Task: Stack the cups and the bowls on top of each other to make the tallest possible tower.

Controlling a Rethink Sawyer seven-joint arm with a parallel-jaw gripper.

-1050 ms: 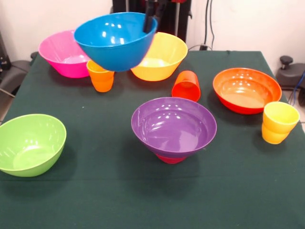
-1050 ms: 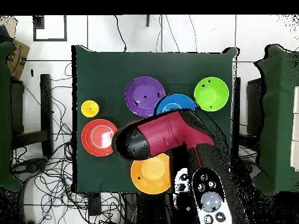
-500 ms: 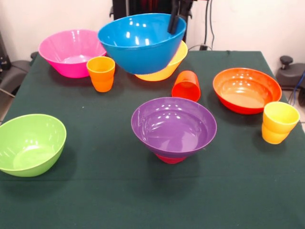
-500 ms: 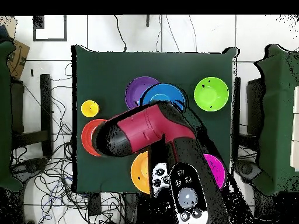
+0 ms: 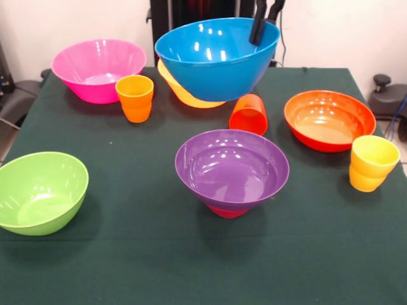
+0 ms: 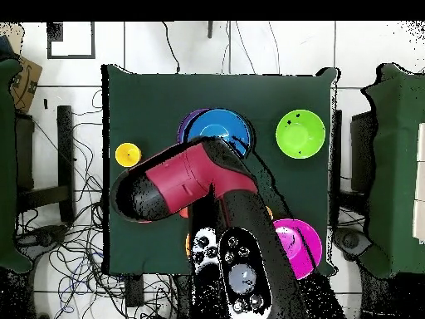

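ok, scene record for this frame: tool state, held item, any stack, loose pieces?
tool: shut on the blue bowl's rim
held: blue bowl, in the air, hiding most of the yellow bowl
stack: purple bowl on small red bowl
loose bowls: pink, green, orange-red
cups: orange, yellow, red-orange tilted

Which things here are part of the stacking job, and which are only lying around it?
Part of the job: blue bowl held by the tool; pink bowl; yellow bowl; green bowl; purple bowl on a small red bowl; orange-red bowl; three cups.

Lying around: cables; cardboard box.
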